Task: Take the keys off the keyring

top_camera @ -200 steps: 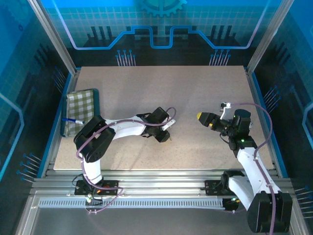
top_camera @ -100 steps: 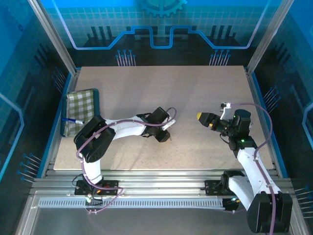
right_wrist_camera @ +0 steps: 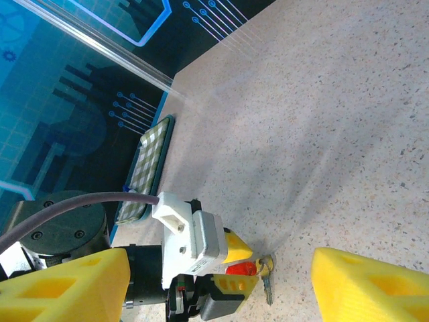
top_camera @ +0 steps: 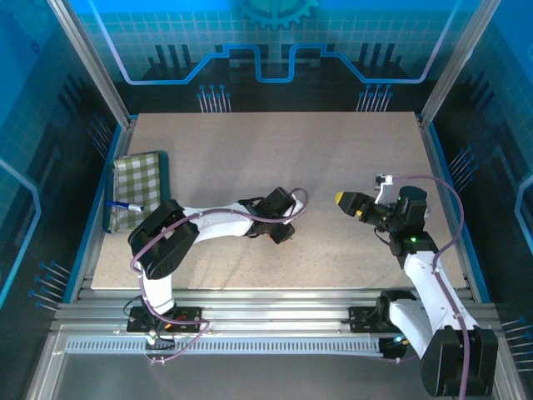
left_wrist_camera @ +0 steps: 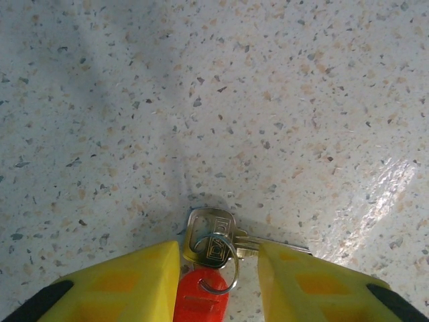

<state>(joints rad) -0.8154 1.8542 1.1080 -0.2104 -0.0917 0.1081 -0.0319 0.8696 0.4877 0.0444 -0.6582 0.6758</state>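
1. The keys (left_wrist_camera: 209,231) lie flat on the speckled table (left_wrist_camera: 281,94), right at the tips of the left gripper (left_wrist_camera: 218,248).
2. One flat silver key head sits just forward of the fingertips. The keyring (left_wrist_camera: 236,265) is threaded through its hole.
3. A slim key shaft runs sideways from that head. Its long axis lies across the gripper, and its tip points past the finger on the right of the wrist view.
4. A red tag (left_wrist_camera: 198,302) hangs on the same ring. It sits further back between the yellow fingers (left_wrist_camera: 127,282).
5. The left gripper's jaws are partly spread and straddle the bunch. One finger is hard beside the key head and the other beside the shaft. I cannot tell whether either pad actually presses on the metal.
6. The right gripper (top_camera: 343,200) hangs well apart from the bunch, off to the side of the left gripper. Its jaws are spread wide with nothing between them, and they face the keys.
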